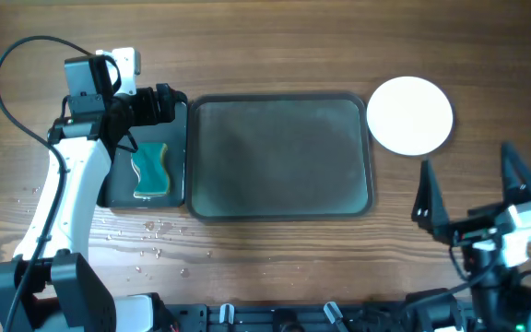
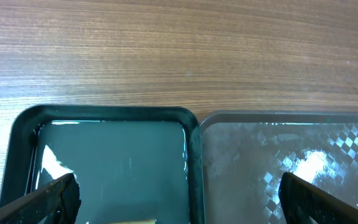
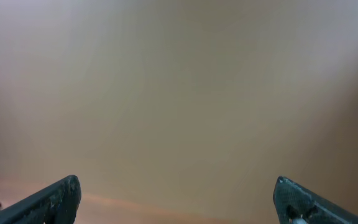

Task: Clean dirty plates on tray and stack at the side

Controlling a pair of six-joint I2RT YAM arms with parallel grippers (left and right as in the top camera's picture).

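Hovering: left pincer [image 1: 168, 103] open above black tray [image 1: 116, 186]; right pincer [image 1: 469, 184] open near plates [image 1: 410, 114] beside grey tray [image 1: 279, 157].

**Plate count hidden**

Right of the tray [image 1: 279, 157], the plates [image 1: 410, 114] read as one white disc, number unclear. Left of the tray, the left wrist view crops the sponge [image 1: 151, 171] to a sliver. Right wrist view: brown blur.
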